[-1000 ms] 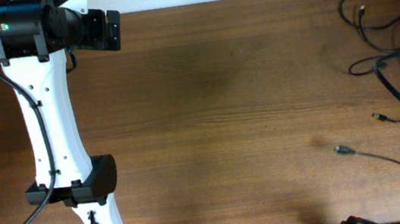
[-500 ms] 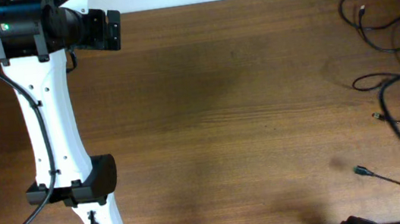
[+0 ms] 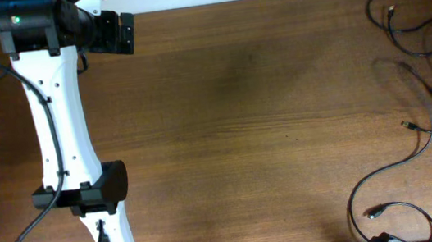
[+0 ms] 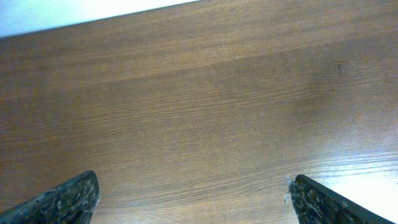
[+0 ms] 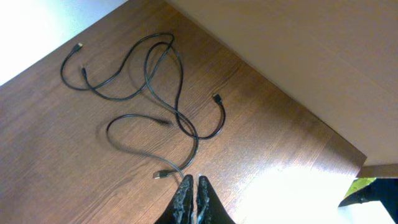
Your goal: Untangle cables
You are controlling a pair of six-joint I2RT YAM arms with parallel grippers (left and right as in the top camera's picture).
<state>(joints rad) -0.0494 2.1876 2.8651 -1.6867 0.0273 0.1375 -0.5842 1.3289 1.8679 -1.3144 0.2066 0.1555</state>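
cables [image 5: 180,117]: thin black cords, loose overlapping loops, tiny plug ends, sprawled at 3 o'clock edge of surface [image 3: 240,118]. right gripper [image 5: 194,182] jaws pinching one strand. left gripper [image 4: 193,180] jaws spread wide.

Black cables [image 5: 180,93], brown wood-grain table [image 3: 267,131], white arm [image 3: 54,116].

The table [image 3: 242,134] is brown wood with fine lines in it. It is smooth and a little shiny where the light falls. The cables [image 5: 178,115] are thin black plastic, smooth and dull, with tiny metal ends [image 5: 160,175]. The left arm [image 3: 54,116] is smooth, shiny white plastic. The fingers [image 4: 62,200] of the left gripper [image 4: 193,196] look dark, rough and speckled.
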